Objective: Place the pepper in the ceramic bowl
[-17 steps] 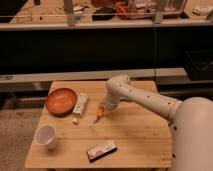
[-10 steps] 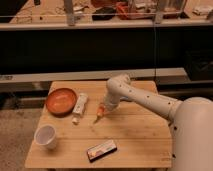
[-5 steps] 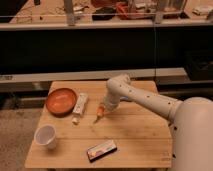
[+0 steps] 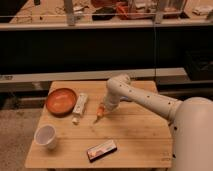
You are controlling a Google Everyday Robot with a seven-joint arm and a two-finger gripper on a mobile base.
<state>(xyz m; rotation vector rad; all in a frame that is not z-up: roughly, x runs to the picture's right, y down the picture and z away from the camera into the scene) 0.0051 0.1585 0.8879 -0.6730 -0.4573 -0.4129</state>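
Jaws at pepper (image 4: 98, 116) on table (image 4: 137, 136)

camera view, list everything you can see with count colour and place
light wooden table: 1, tan, centre
shallow round terracotta bowl: 1, reddish-orange, table's far left
white tube: 1, white, lying right of the bowl
small orange tapered pepper: 1, orange, mid-table at the gripper
white cup: 1, white, near left corner
flat dark packet: 1, dark with pale label, near edge
gripper: 1, white, down at the pepper
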